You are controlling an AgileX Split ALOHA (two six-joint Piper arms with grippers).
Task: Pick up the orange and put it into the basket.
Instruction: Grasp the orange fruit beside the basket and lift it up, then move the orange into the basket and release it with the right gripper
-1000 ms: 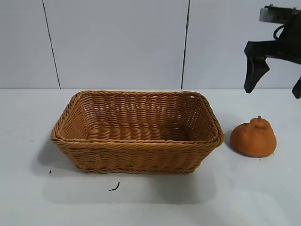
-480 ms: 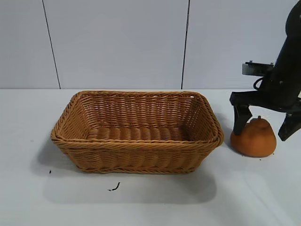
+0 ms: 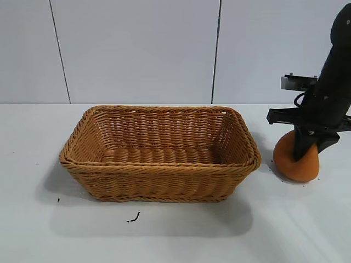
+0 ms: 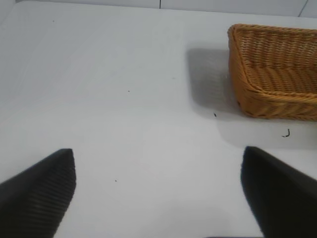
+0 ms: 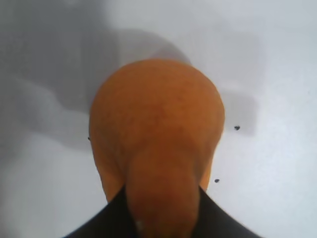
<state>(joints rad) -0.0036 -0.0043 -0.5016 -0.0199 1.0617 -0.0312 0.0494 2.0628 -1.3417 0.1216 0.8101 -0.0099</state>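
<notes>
Pinching down from straight above, the right gripper [image 3: 305, 149] has its black fingers squeezed onto the knobbed neck of the orange [image 3: 296, 162], which sits on the white table [image 3: 181, 230] just beside the basket [image 3: 159, 153]. Off to the side, the left gripper [image 4: 158, 191] hangs with fingers spread wide, holding nothing.

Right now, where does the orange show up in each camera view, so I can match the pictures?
Exterior view: the orange sits on the table at far right, beside the basket, under the right end effector.
Left wrist view: not in it; only the basket's end shows.
Right wrist view: it fills the centre, its neck between the fingers.
Shared landmark: the basket, in the exterior and left wrist views.
</notes>
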